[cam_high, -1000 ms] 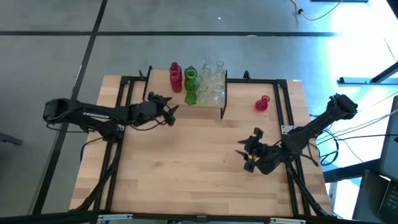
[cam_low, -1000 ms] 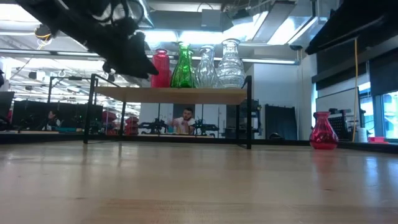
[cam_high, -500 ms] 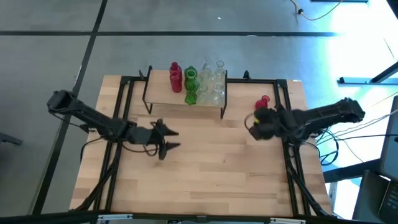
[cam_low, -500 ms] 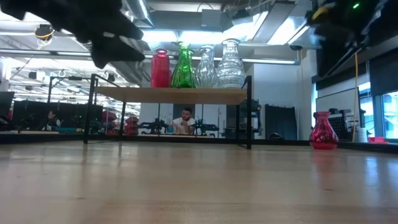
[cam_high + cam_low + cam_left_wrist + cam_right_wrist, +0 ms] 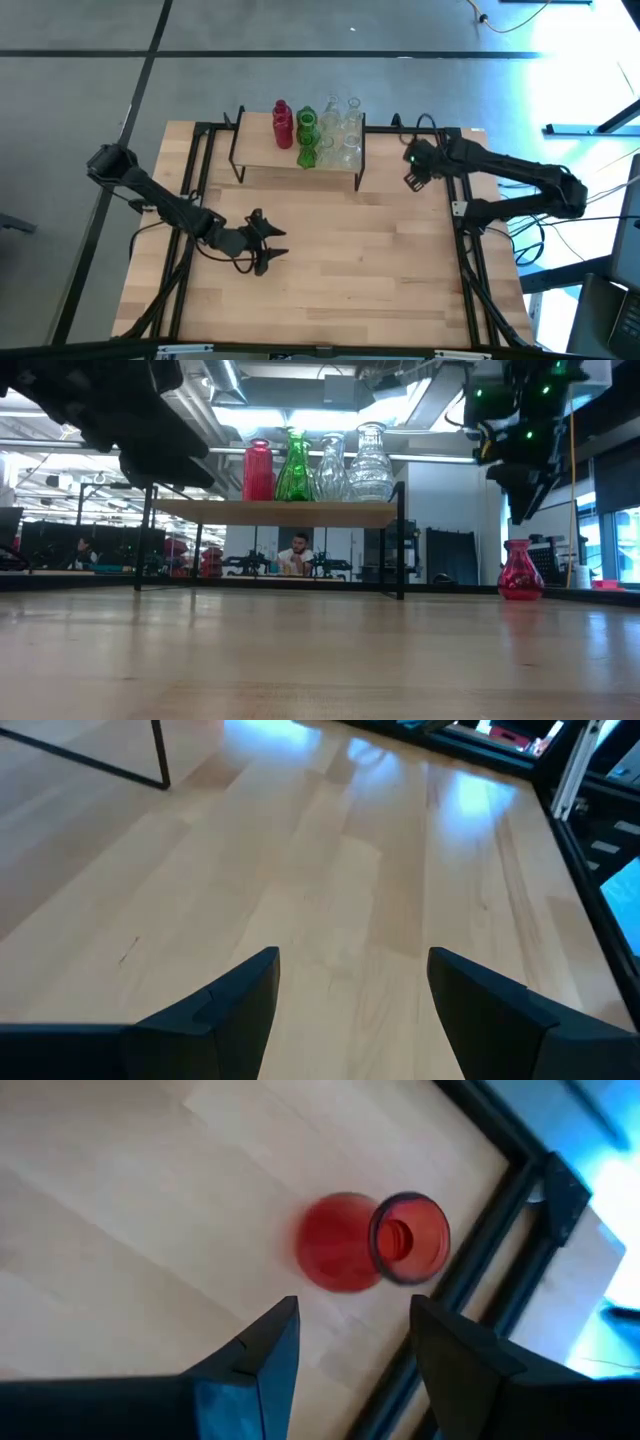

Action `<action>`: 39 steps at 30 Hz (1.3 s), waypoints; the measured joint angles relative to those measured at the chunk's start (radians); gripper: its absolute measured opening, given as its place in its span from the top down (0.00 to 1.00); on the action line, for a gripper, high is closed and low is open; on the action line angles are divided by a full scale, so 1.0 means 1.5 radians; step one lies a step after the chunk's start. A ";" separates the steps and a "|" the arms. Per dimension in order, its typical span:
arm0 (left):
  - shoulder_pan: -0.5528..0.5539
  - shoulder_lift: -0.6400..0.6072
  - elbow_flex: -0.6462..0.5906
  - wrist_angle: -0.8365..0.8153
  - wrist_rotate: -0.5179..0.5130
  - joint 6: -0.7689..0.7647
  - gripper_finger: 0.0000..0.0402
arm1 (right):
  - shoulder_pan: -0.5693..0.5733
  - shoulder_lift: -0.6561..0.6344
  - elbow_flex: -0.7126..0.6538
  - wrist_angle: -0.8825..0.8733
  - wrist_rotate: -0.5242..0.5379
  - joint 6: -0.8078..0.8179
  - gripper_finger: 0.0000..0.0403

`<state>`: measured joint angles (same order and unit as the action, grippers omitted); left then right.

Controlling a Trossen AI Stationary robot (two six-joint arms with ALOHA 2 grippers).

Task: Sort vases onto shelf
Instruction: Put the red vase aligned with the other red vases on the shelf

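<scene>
Vases fill the shelf (image 5: 262, 150) at the table's (image 5: 330, 270) twelve o'clock edge: a red one, green ones and clear ones. One red vase (image 5: 365, 1245) stands alone on the table toward two o'clock, upright, its long axis vertical. The right gripper (image 5: 350, 1345) hangs directly above it, jaws apart and empty, so a straight descent should bring them around the neck. The left gripper (image 5: 350, 990), at seven o'clock and much farther off, is also spread and empty.

Both grippers (image 5: 268, 245) (image 5: 411, 168) parted, empty
</scene>
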<state>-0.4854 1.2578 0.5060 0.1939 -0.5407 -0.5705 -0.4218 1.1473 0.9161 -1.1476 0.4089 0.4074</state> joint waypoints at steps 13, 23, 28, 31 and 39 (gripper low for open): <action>0.001 0.001 0.000 0.041 -0.001 0.033 0.38 | -0.144 0.033 -0.014 0.085 -0.076 -0.110 0.56; 0.000 0.001 0.000 0.041 0.001 0.034 0.38 | -0.162 0.110 -0.015 0.101 -0.091 -0.154 0.56; 0.000 0.001 0.000 0.041 0.001 0.034 0.38 | -0.167 0.150 -0.015 0.119 -0.108 -0.164 0.58; 0.000 0.001 0.000 0.041 0.001 0.034 0.38 | -0.174 0.164 -0.014 0.113 -0.122 -0.175 0.65; -0.003 0.001 0.000 0.041 0.000 0.038 0.38 | -0.154 0.156 -0.013 0.090 -0.094 -0.205 0.96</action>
<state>-0.4896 1.2587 0.5060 0.2556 -0.5400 -0.5129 -0.6531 1.3807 0.8966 -1.0125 0.2673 0.1003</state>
